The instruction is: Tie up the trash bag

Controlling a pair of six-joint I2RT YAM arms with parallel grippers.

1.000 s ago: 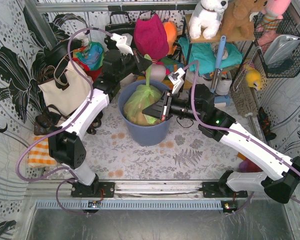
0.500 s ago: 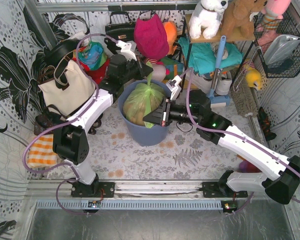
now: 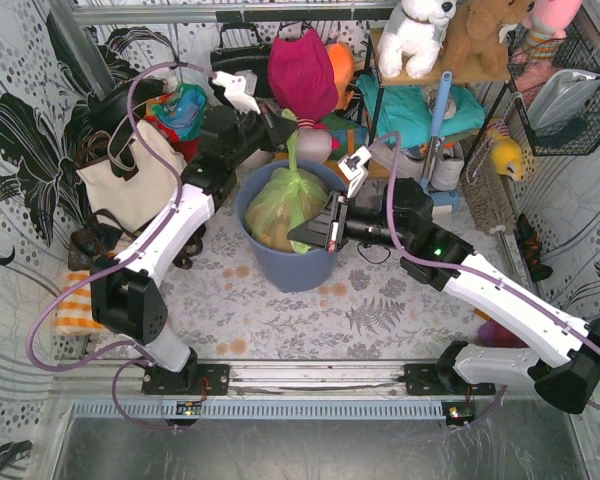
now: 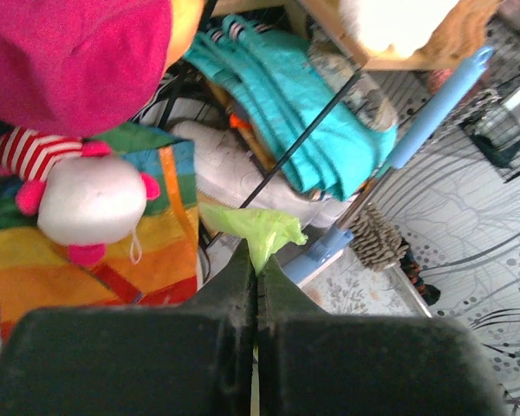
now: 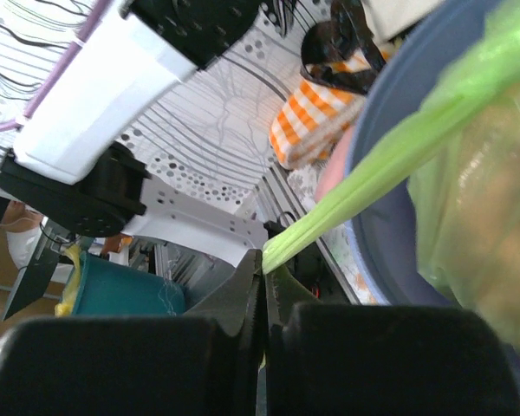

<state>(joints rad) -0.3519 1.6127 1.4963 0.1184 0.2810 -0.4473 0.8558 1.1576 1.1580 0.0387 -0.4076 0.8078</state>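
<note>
The trash bag [image 3: 280,205], translucent light green with tan paper inside, sits in the blue-grey bin [image 3: 292,268] at the table's middle. My left gripper [image 3: 283,124] is above and behind the bin, shut on one twisted strand of the bag's top; the green tip [image 4: 258,227] pokes out past the fingers. My right gripper [image 3: 302,232] is at the bin's right side, low over the bag, shut on another strand [image 5: 364,186] drawn taut from the bag [image 5: 481,199].
A cream tote bag [image 3: 130,175] stands left of the bin. Stuffed toys, a magenta cushion [image 3: 302,70] and a shelf [image 3: 430,75] crowd the back. A blue broom handle [image 3: 437,120] leans at right. An orange striped cloth [image 3: 80,305] lies at left.
My left gripper has held still on its strand. My right gripper has barely moved, keeping hold of its strand.
</note>
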